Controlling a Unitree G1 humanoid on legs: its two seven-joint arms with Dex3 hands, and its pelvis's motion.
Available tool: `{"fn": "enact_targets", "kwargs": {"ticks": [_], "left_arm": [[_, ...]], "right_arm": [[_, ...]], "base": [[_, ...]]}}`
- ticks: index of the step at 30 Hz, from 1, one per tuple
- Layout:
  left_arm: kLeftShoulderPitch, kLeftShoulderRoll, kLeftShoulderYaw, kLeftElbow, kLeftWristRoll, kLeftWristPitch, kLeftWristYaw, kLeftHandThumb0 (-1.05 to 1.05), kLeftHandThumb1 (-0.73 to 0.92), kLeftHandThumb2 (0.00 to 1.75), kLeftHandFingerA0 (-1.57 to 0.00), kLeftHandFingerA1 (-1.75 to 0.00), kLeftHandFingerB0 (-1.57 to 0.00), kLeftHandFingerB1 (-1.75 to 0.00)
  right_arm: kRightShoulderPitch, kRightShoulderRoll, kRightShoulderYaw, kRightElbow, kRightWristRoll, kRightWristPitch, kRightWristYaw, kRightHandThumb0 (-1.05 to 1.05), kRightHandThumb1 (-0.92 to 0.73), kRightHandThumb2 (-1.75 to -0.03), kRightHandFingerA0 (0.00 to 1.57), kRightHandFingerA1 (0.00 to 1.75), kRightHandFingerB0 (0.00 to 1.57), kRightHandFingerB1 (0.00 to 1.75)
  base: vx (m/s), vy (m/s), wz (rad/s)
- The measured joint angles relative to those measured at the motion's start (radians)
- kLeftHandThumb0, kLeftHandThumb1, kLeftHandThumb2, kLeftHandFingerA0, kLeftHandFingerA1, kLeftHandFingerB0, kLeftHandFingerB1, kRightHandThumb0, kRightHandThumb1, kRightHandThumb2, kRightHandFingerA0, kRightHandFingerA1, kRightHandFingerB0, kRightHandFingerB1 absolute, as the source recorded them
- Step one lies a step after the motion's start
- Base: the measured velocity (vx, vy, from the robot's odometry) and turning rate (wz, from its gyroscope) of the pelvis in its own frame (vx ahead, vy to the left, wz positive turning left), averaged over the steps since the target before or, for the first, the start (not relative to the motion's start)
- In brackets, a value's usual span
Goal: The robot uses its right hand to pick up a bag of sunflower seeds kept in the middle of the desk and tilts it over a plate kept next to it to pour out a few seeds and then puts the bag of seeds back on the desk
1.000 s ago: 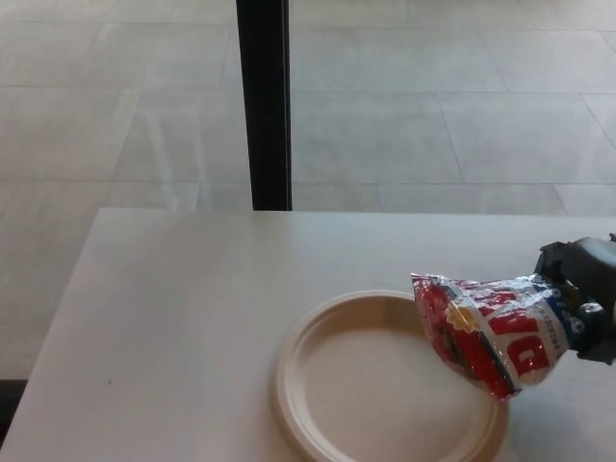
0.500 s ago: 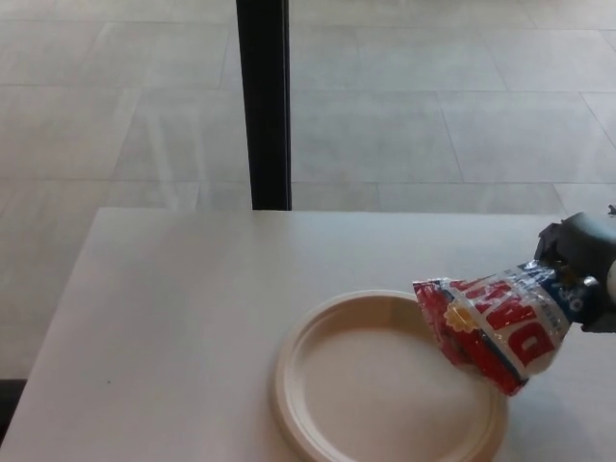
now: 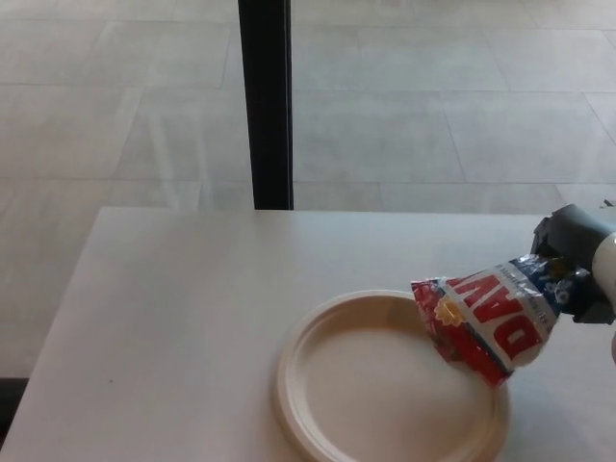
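- My right hand [image 3: 577, 265] gripped the seed bag [image 3: 486, 322], now tipped steeper over the plate [image 3: 298, 385] near the desk's [image 3: 173, 308] front edge.
- No seeds showed yet; more tilt seemed needed.

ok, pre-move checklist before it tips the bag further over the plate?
1. Right hand shut on the seed bag, gripping its right end: ok.
2. Bag's open end over the plate, inside the right rim: ok.
3. Bag tilted with its left end lower: ok.
4. Seeds on the plate: not ok, none visible yet.
5. Plate flat on the desk, whole rim in frame: cannot tell, its lower edge is cut off by the picture.
6. Left hand clear of the pour: cannot tell, it is not in view.
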Motion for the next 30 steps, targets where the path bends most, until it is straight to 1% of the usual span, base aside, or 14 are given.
{"fn": "enact_targets", "kwargs": {"ticks": [6, 8, 9, 12, 13, 14, 15, 17, 18, 19, 23, 24, 26, 30], "left_arm": [[0.002, 0.000, 0.001, -0.003, 0.000, 0.000, -0.001, -0.58, 0.58, 0.94, -0.26, -0.65, -0.23, -0.59], [0.003, 0.000, 0.001, -0.005, 0.000, 0.000, -0.001, -0.57, 0.60, 0.92, -0.25, -0.65, -0.23, -0.59], [0.003, 0.000, 0.001, -0.007, -0.001, 0.000, -0.001, -0.53, 0.67, 0.75, -0.25, -0.64, -0.25, -0.56], [0.003, 0.000, 0.000, -0.015, 0.000, 0.000, -0.001, -0.60, 0.57, 0.94, -0.25, -0.64, -0.24, -0.59], [0.001, 0.001, 0.000, -0.012, 0.000, 0.000, 0.000, -0.58, 0.58, 0.94, -0.26, -0.65, -0.24, -0.59], [-0.001, 0.001, 0.000, -0.009, 0.000, 0.000, 0.000, -0.59, 0.57, 0.93, -0.26, -0.65, -0.24, -0.59], [-0.002, 0.001, 0.000, -0.006, 0.000, 0.000, 0.000, -0.57, 0.59, 0.94, -0.27, -0.66, -0.24, -0.59], [-0.002, 0.001, 0.000, -0.003, 0.000, 0.000, 0.000, -0.57, 0.59, 0.94, -0.27, -0.66, -0.24, -0.59], [-0.001, 0.001, 0.000, -0.005, 0.000, 0.000, 0.000, -0.52, 0.68, 0.75, -0.24, -0.64, -0.21, -0.55], [0.000, 0.001, -0.001, -0.008, 0.000, 0.000, 0.000, -0.54, 0.61, 0.92, -0.25, -0.65, -0.21, -0.58], [0.011, 0.002, 0.002, -0.039, -0.002, 0.000, -0.004, -0.52, 0.68, 0.75, -0.23, -0.64, -0.21, -0.55], [0.013, 0.002, 0.003, -0.044, -0.002, 0.000, -0.005, -0.57, 0.60, 0.93, -0.25, -0.64, -0.24, -0.59], [0.010, 0.003, 0.001, -0.036, -0.001, 0.000, -0.005, -0.54, 0.66, 0.76, -0.21, -0.64, -0.22, -0.56], [0.006, 0.004, 0.002, -0.021, -0.001, 0.000, -0.007, -0.55, 0.69, 0.76, -0.23, -0.64, -0.21, -0.54]], "right_arm": [[0.000, 0.011, 0.002, -0.005, -0.013, 0.012, 0.010, -0.40, -0.75, -0.73, 0.79, 1.38, 0.66, 0.72], [0.000, 0.013, 0.001, -0.011, -0.014, 0.013, 0.012, -0.41, -0.74, -0.72, 0.78, 1.52, 0.47, 0.54], [0.000, 0.016, 0.001, -0.017, -0.016, 0.014, 0.012, -0.41, -0.73, -0.71, 0.78, 1.59, 0.32, 0.46], [-0.003, 0.021, 0.014, -0.025, -0.027, 0.020, 0.016, -0.41, -0.73, -0.70, 0.76, 1.56, 0.39, 0.50], [-0.005, 0.022, 0.020, -0.026, -0.031, 0.021, 0.018, -0.42, -0.79, -0.68, 0.74, 1.36, 0.49, 0.55], [-0.007, 0.022, 0.028, -0.027, -0.037, 0.022, 0.021, -0.42, -0.79, -0.70, 0.77, 1.36, 0.59, 0.70], [-0.010, 0.022, 0.034, -0.027, -0.042, 0.022, 0.023, -0.45, -0.79, -0.68, 0.69, 1.02, 0.60, 0.66], [-0.018, 0.020, 0.049, -0.025, -0.056, 0.020, 0.030, -0.45, -0.79, -0.68, 0.69, 1.02, 0.60, 0.66], [-0.024, 0.019, 0.054, -0.024, -0.060, 0.019, 0.031, -0.44, -0.80, -0.68, 0.70, 0.87, 0.56, 0.58], [-0.028, 0.018, 0.058, -0.022, -0.064, 0.017, 0.032, -0.42, -0.80, -0.68, 0.72, 0.90, 0.58, 0.59], [-0.035, 0.016, 0.066, -0.021, -0.076, 0.008, 0.036, -0.43, -0.79, -0.68, 0.71, 0.91, 0.60, 0.59], [-0.037, 0.016, 0.067, -0.021, -0.081, 0.006, 0.038, -0.43, -0.80, -0.67, 0.73, 0.96, 0.60, 0.60], [-0.038, 0.016, 0.067, -0.024, -0.089, 0.004, 0.040, -0.43, -0.79, -0.70, 0.76, 1.16, 0.60, 0.63], [-0.038, 0.016, 0.065, -0.029, -0.097, -0.002, 0.040, -0.42, -0.78, -0.68, 0.75, 1.05, 0.59, 0.63]], "base": [[0.00, 0.000, 0.00], [0.00, 0.000, 0.00], [0.00, 0.000, 0.00], [0.00, 0.000, 0.00], [0.00, 0.000, 0.00], [0.00, 0.000, 0.00], [0.00, 0.000, 0.00], [0.00, 0.000, 0.00], [0.00, 0.000, 0.00], [0.00, 0.000, 0.00], [0.00, 0.000, 0.00], [0.00, 0.000, 0.00], [0.00, 0.000, 0.00], [0.00, 0.000, 0.00]]}}
